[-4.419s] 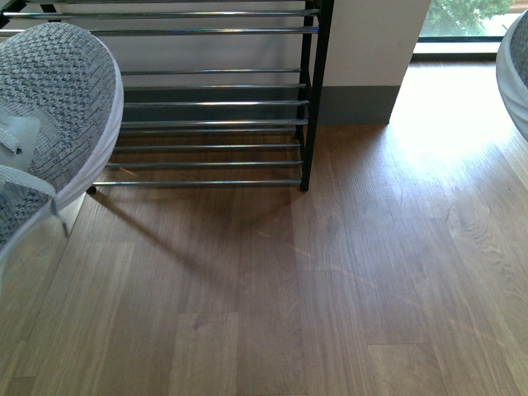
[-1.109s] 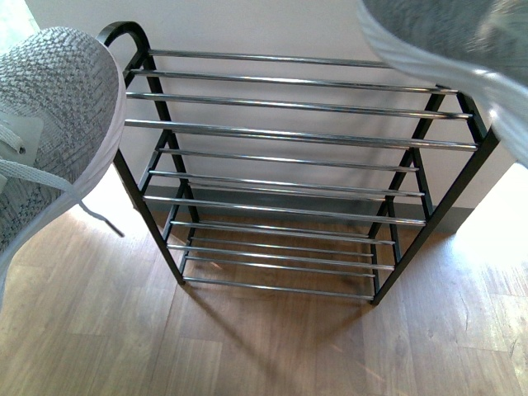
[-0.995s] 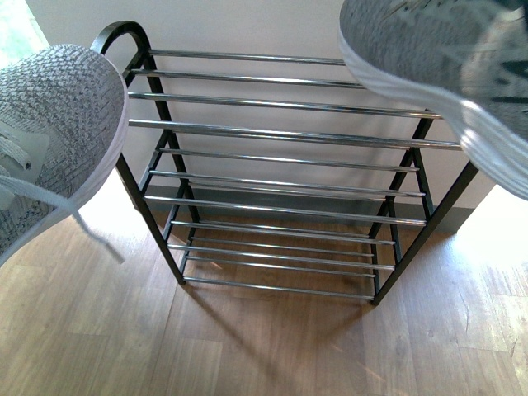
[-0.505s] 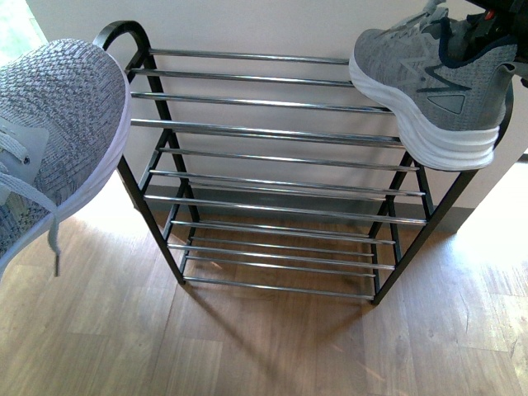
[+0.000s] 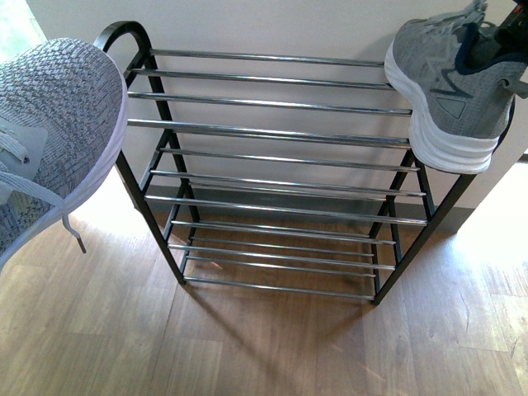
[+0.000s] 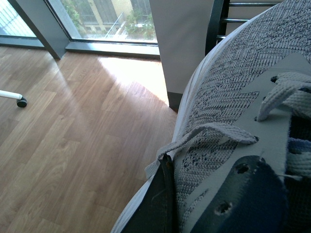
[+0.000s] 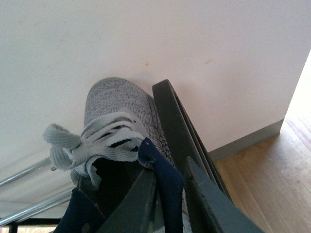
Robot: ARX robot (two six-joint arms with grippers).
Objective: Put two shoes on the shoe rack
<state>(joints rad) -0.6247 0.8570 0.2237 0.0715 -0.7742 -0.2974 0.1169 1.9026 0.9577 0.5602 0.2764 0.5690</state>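
Observation:
One grey sneaker (image 5: 58,124) hangs in the air at the left of the shoe rack (image 5: 272,128), level with its top tier; a lace dangles from it. My left gripper (image 6: 194,208) is shut on this sneaker (image 6: 228,97) at its side by the laces. The other grey sneaker (image 5: 445,78) sits at the right end of the rack's top tier, toe to the wall, with its heel jutting past the front rod. My right gripper (image 7: 167,194) is opening at that sneaker's (image 7: 116,104) navy collar. The rack's lower tiers are bare.
The rack stands against a white wall (image 5: 272,25) on a wooden floor (image 5: 272,346) with grey skirting (image 7: 248,138). In the left wrist view a window (image 6: 107,19) reaches down to the floor and a white castor foot (image 6: 19,101) stands further out.
The right sneaker swept in from above, dropped onto the top tier and slid towards the rack's right end. The left sneaker has barely moved.

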